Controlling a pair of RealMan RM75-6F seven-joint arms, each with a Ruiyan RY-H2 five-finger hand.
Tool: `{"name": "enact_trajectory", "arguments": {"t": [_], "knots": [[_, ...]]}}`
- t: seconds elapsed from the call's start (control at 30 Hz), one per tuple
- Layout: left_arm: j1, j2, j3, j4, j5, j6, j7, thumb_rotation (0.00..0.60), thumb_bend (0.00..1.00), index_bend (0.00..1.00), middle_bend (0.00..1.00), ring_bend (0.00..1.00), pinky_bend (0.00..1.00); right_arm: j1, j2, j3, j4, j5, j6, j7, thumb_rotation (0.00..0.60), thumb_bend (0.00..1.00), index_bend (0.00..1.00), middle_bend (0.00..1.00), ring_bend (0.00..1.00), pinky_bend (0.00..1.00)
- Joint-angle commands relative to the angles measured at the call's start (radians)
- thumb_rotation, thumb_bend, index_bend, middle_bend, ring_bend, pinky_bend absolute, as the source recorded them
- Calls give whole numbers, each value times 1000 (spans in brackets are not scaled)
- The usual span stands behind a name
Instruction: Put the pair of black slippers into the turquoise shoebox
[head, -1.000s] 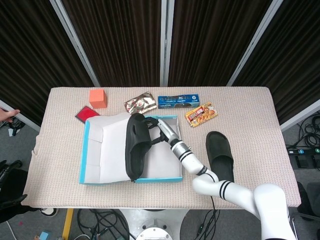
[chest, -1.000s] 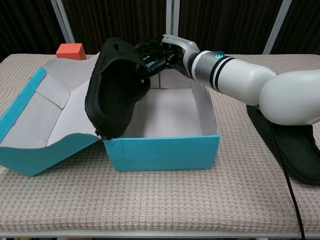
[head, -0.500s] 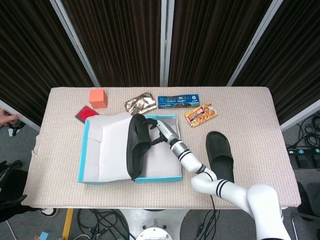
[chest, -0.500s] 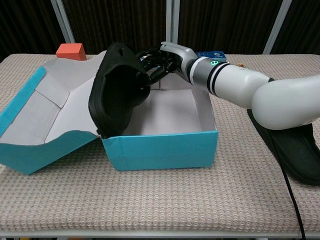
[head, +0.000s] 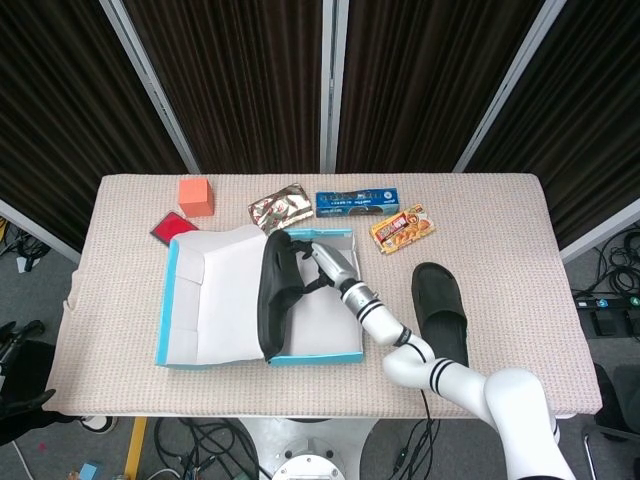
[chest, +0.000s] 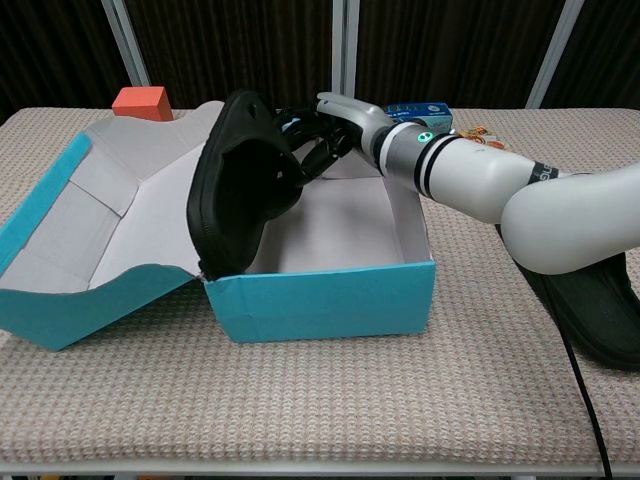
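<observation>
The turquoise shoebox (head: 318, 357) (chest: 320, 298) lies open at the table's front left, its lid folded out to the left. One black slipper (head: 274, 293) (chest: 242, 186) stands on edge along the box's left wall, heel end at the front wall. My right hand (head: 316, 266) (chest: 322, 132) grips its upper end from the right, fingers against the outside of its upper. The second black slipper (head: 440, 310) (chest: 590, 315) lies flat on the cloth right of the box, partly behind my right arm. My left hand shows in neither view.
Along the far side lie an orange block (head: 196, 196) (chest: 139, 101), a red card (head: 166, 228), a foil packet (head: 280, 208), a blue packet (head: 357, 202) and a yellow snack pack (head: 403, 228). Black curtains stand behind the table.
The held slipper has turned more upright and shifted slightly right, further over the box. My right hand moved down with it. The box slid a little to the left.
</observation>
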Motion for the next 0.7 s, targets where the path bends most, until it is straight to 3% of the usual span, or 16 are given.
{"name": "enact_trajectory", "arguments": {"t": [0.03,0.7], "knots": [[0,0,0,-1,1,0,1,600,0,126,188,35,105,3,-2,-9,12,-10,7,-13,600,95,515,438,202,292],[1,-4,5,6,2,-3,-3,600,0,126,188,35,121,20,-29,-66,100,-48,12,-139,600,114,514,437,202,293]]}}
